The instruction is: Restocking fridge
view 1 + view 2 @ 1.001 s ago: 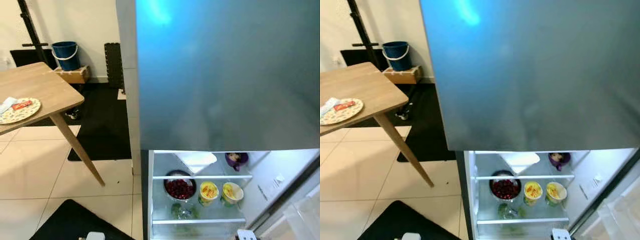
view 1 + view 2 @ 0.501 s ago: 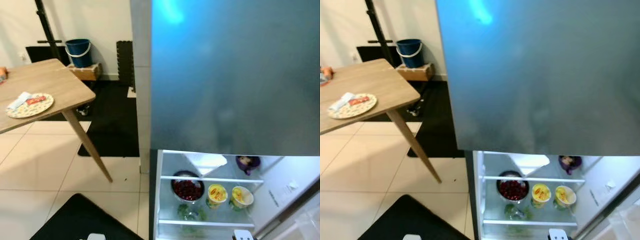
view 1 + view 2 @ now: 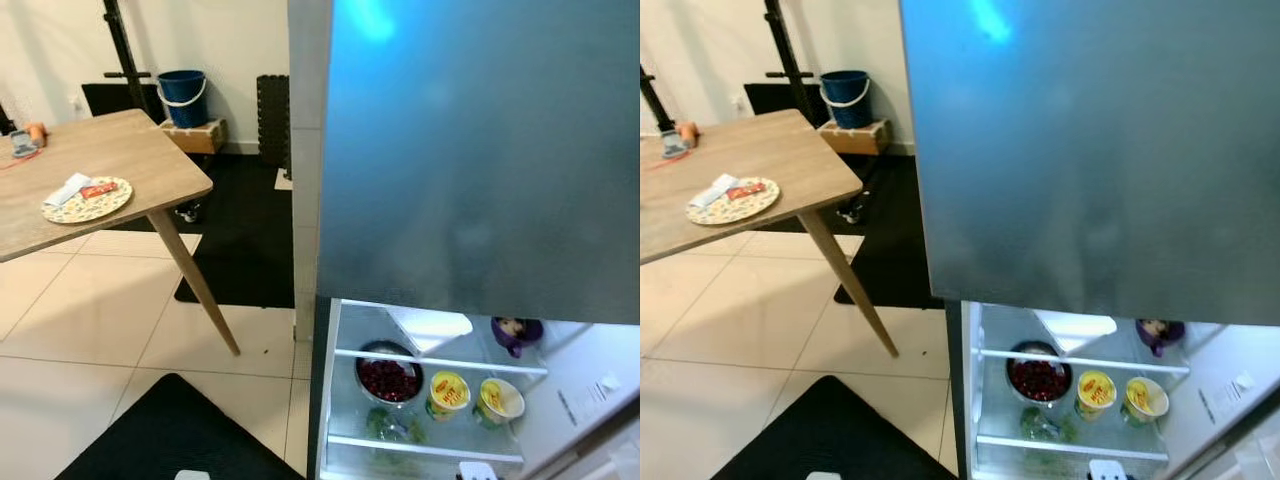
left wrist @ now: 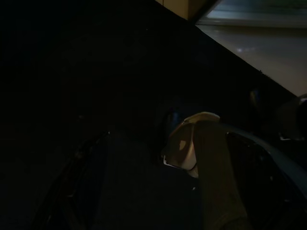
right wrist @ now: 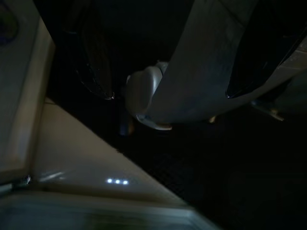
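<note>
A wooden table [image 3: 120, 165] stood on the tiled floor [image 3: 90, 320] carrying a patterned plate [image 3: 88, 199], while a blue bucket [image 3: 182, 96] sat on a low wooden box [image 3: 198, 136] by the wall, beside a black mat [image 3: 240, 240].

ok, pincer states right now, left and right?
Left pincer: cannot be told, its wrist view is too dark.
Right pincer: cannot be told, same reason.
</note>
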